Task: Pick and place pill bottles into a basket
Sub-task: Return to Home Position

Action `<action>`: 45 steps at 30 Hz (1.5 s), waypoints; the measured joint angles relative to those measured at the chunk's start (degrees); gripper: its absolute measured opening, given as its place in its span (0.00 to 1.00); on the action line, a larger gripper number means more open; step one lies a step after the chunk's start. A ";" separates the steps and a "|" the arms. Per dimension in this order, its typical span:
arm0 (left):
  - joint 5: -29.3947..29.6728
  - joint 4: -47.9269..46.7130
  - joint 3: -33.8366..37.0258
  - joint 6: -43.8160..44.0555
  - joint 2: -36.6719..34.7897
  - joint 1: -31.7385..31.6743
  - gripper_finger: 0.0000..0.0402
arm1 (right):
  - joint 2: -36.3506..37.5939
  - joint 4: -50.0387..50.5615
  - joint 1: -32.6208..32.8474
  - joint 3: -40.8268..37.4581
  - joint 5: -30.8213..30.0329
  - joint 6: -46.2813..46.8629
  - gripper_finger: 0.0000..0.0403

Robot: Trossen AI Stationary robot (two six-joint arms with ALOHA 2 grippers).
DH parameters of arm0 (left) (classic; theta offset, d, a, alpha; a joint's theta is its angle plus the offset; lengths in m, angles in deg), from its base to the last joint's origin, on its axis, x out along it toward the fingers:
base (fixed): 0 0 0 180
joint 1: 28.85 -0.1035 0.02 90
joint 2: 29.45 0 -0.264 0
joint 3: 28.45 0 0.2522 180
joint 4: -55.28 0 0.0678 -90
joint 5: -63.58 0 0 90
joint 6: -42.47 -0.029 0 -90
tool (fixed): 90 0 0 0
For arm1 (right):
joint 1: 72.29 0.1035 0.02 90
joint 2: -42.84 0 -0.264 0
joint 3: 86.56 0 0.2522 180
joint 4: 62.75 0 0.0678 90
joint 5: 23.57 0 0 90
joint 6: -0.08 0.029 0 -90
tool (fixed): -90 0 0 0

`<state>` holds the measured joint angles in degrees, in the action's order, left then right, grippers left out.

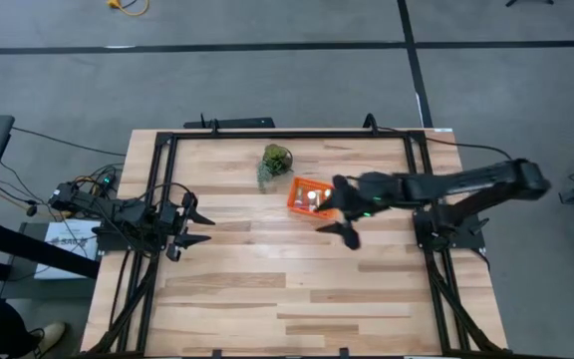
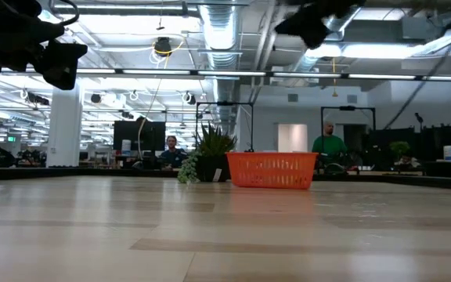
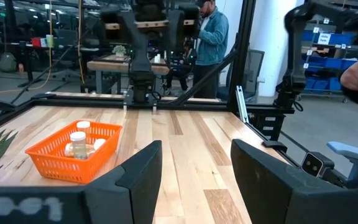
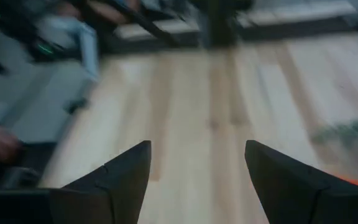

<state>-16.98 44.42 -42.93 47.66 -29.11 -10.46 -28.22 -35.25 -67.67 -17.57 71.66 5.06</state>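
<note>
The orange basket (image 1: 307, 196) stands on the wooden table right of the middle; it also shows in the low view (image 2: 272, 169) and the left wrist view (image 3: 73, 154). Several white-capped pill bottles (image 3: 78, 142) stand or lie inside it, their caps showing from above (image 1: 313, 198). My right gripper (image 1: 341, 210) is open and empty, above the table just right of the basket; its wrist view (image 4: 197, 152) shows bare wood between the fingers. My left gripper (image 1: 205, 229) is open and empty near the table's left edge, pointing toward the basket (image 3: 196, 152).
A green leafy plant (image 1: 275, 163) stands just behind and left of the basket, also in the low view (image 2: 207, 157). A black frame (image 1: 287, 134) runs along the table's far and side edges. People show in the room beyond.
</note>
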 joint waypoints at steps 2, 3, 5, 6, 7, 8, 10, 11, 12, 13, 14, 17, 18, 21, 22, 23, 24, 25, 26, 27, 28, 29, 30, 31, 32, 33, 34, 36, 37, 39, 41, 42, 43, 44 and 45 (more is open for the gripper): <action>0.00 0.00 0.00 0.00 0.00 0.00 0.45 | 5.58 -7.36 0.63 -7.23 2.27 1.21 0.63; 0.02 0.00 0.00 0.00 0.00 0.02 0.45 | 8.08 -10.42 0.82 -10.02 3.56 1.52 0.63; 0.01 0.00 0.00 0.00 0.00 0.02 0.45 | 13.24 -15.08 0.98 -15.26 5.06 1.69 0.63; 0.01 0.00 0.00 0.00 0.00 0.01 0.45 | 15.57 -17.27 1.00 -17.24 5.20 1.59 0.63; 0.00 0.00 0.00 0.00 0.00 0.00 0.45 | 17.92 -19.04 1.09 -19.06 5.24 1.28 0.63; 0.00 0.00 0.00 0.00 0.00 0.02 0.45 | 20.10 -20.20 1.25 -20.68 5.28 0.82 0.63; 0.00 0.00 0.00 0.02 0.00 0.00 0.45 | 24.37 -20.88 1.76 -23.32 5.41 -0.71 0.63; 0.02 0.00 0.00 0.00 0.00 0.00 0.45 | 26.64 -20.89 2.07 -24.61 5.42 -1.40 0.63; 0.02 0.00 0.00 0.00 0.00 0.00 0.45 | 28.66 -21.17 2.34 -25.57 5.43 -2.03 0.63; 0.00 -0.01 0.00 0.00 0.00 0.02 0.45 | 30.66 -21.75 2.71 -26.52 5.54 -2.52 0.63; 0.00 0.00 0.00 0.00 0.00 0.01 0.45 | 32.52 -22.16 3.15 -27.45 5.85 -3.20 0.63; 0.00 0.00 0.00 0.00 0.00 0.00 0.45 | 37.90 -21.85 4.44 -30.12 6.70 -5.35 0.63; 0.02 0.00 0.00 0.00 0.00 0.02 0.45 | 39.82 -21.99 4.95 -30.97 6.74 -5.99 0.63; 0.02 0.00 0.00 0.00 0.00 0.00 0.45 | 46.07 -23.54 6.61 -33.79 6.79 -8.30 0.63; 0.01 0.00 0.00 0.00 0.00 0.01 0.45 | 47.90 -23.63 7.11 -34.64 6.81 -9.10 0.63; 0.00 0.00 0.00 0.00 0.00 0.02 0.45 | 49.77 -23.90 7.57 -35.56 6.83 -9.80 0.63; 0.00 0.00 0.00 0.00 0.00 0.00 0.45 | 51.59 -24.65 8.11 -36.67 6.83 -10.71 0.63; 0.01 0.00 0.00 0.00 0.00 0.00 0.45 | 53.31 -25.67 8.67 -37.81 6.83 -11.63 0.63; 0.00 0.00 0.00 0.00 0.00 0.01 0.45 | 54.99 -26.66 9.18 -38.84 6.83 -12.68 0.63; 0.00 0.00 0.00 0.00 0.00 0.00 0.45 | 56.51 -27.86 9.62 -39.92 6.83 -13.69 0.63; 0.01 0.00 0.00 0.00 0.00 0.00 0.45 | 57.95 -29.16 10.03 -41.13 6.83 -14.57 0.63; 0.00 0.00 0.00 0.00 0.00 0.02 0.45 | 59.25 -30.05 10.39 -42.44 6.85 -15.33 0.63; 0.00 0.00 0.00 0.00 0.00 0.02 0.45 | 60.48 -30.77 10.65 -43.82 6.83 -15.95 0.63; 0.02 0.00 0.00 0.00 0.00 0.02 0.45 | 61.56 -31.90 10.85 -45.15 6.82 -16.52 0.63; 0.02 0.00 0.00 0.00 0.00 0.00 0.45 | 62.67 -33.16 10.99 -46.45 6.79 -16.92 0.63; 0.00 0.00 0.00 0.00 0.00 0.00 0.45 | 63.78 -34.13 11.04 -47.70 6.79 -17.03 0.63; 0.00 0.00 0.00 0.00 0.00 0.02 0.45 | 64.74 -35.37 11.06 -48.91 6.81 -17.03 0.63; 0.01 0.00 0.00 0.00 0.00 0.00 0.45 | 66.46 -37.67 11.06 -51.64 6.79 -17.03 0.63; 0.00 0.00 0.00 0.00 0.00 0.02 0.45 | 67.18 -38.80 11.03 -52.97 6.76 -17.03 0.63; 0.00 0.00 0.00 0.00 0.00 0.02 0.45 | 68.68 -40.02 11.03 -54.78 6.74 -17.09 0.63; 0.00 0.00 0.00 0.00 0.02 0.01 0.45 | 69.84 -38.55 11.01 -54.76 6.73 -17.10 0.63; 0.01 0.00 0.00 0.00 0.02 0.00 0.45 | 69.96 -38.19 11.01 -54.76 6.72 -17.12 0.63; 0.00 0.00 0.00 0.00 0.02 0.00 0.45 | 70.02 -37.56 11.01 -54.76 6.73 -17.10 0.63; 0.00 0.00 0.00 0.00 0.02 0.00 0.45 | 70.03 -36.89 11.00 -54.76 6.71 -17.03 0.63; 0.00 0.00 0.00 0.00 0.02 0.00 0.45 | 70.05 -35.70 10.89 -54.76 6.67 -16.84 0.63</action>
<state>-16.99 44.42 -42.93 47.66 -29.09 -10.46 41.83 -70.94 -56.78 -72.33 78.33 -11.78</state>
